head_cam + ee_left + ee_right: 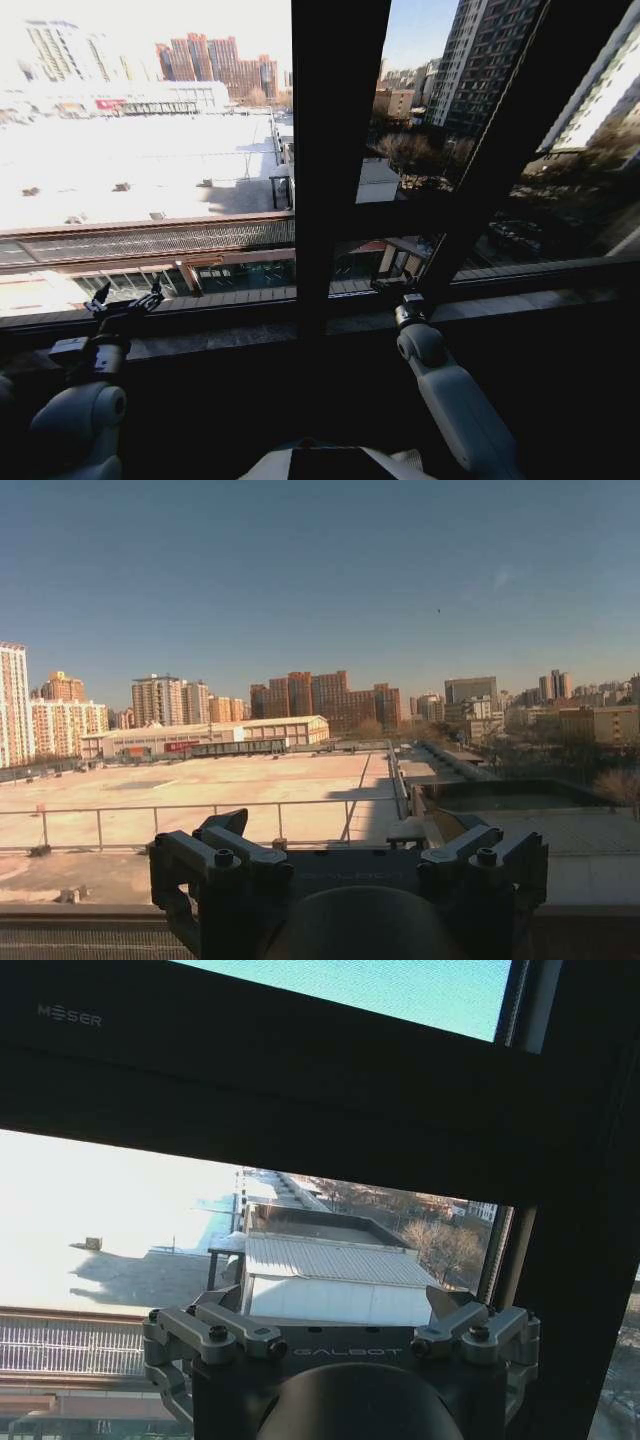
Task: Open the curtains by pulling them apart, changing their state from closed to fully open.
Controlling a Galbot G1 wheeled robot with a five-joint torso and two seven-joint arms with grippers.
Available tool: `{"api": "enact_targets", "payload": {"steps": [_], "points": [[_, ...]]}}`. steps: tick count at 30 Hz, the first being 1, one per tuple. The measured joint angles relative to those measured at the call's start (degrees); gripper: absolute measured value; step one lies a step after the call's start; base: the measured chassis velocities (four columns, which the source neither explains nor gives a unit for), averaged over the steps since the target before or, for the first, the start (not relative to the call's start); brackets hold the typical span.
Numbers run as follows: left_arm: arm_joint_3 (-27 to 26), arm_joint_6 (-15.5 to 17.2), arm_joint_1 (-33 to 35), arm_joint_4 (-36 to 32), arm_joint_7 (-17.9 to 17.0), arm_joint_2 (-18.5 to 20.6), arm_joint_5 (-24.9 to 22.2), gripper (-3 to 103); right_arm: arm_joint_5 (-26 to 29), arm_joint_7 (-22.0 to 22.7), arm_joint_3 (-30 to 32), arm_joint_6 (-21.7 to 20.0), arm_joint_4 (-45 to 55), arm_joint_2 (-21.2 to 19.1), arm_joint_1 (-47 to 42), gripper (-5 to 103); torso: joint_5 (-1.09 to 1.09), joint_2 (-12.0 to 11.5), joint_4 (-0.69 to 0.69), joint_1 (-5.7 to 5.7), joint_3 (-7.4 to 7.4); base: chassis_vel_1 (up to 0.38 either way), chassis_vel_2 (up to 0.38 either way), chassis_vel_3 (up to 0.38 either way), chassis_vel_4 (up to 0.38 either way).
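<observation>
On the dark window frame [250, 1050], upper left of the right wrist view, pale letters read "MESER". Low in the middle, the right claw [340, 1335] carries "GALBOT" on its body. The left claw [350, 865] bears a faint, unreadable mark.

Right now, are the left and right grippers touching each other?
Apart. The head view shows the left gripper and the right gripper on opposite sides of the dark window frame bar, with a wide gap between them.

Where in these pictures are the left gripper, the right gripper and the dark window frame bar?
left gripper [127, 298]: head view, between its open fingertips.
right gripper [340, 1325]: right wrist view, between its open fingertips.
window frame bar [330, 150]: head view, middle of the upright.
</observation>
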Motion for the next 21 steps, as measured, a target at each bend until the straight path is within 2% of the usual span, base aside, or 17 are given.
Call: {"api": "enact_targets", "payload": {"steps": [5,7,9,12,16,19,21], "points": [[-0.4,2.8,0.9,-1.5,1.8,-0.2,-2.2,100,1.2,-0.7,-0.7,0.0,-1.2,-1.1,1.4,100,0.01,0.0,0.00,0.00,0.00,-0.356,-0.344,0.355,0.350],[-0.4,2.9,1.0,-1.6,1.8,-0.2,-2.2,100,1.2,-0.7,-0.8,0.0,-1.3,-1.2,1.5,100,0.01,0.0,0.00,0.00,0.00,-0.357,-0.352,0.365,0.353],[-0.2,6.0,2.2,-2.6,1.8,-0.6,-3.0,100,1.2,-0.8,-1.1,0.0,-1.8,-1.5,2.3,100,0.00,0.0,0.00,0.00,0.00,-0.359,-0.361,0.372,0.366],[0.4,7.1,3.4,-2.8,1.8,-1.6,-3.0,100,1.3,-0.9,-1.2,0.0,-1.8,-1.6,2.4,100,0.01,0.0,0.00,0.00,0.00,-0.365,-0.358,0.371,0.344],[1.1,6.5,4.0,-2.2,1.6,-3.9,-2.7,100,1.4,-0.9,-1.3,0.0,-0.8,-1.4,1.9,100,-0.01,0.0,0.01,0.00,0.01,-0.359,-0.354,0.354,0.350],[1.3,5.1,4.1,-1.5,0.9,-7.2,-1.2,100,1.4,-0.9,-2.4,0.0,1.3,-1.1,0.3,100,-0.02,0.0,0.01,0.00,0.00,-0.347,-0.350,0.353,0.331],[1.3,5.0,4.2,-1.5,0.7,-7.7,-1.0,100,1.4,-0.9,-2.6,0.0,1.9,-1.1,-0.2,100,0.01,0.0,0.01,-0.01,-0.01,-0.348,-0.341,0.347,0.323]]}}
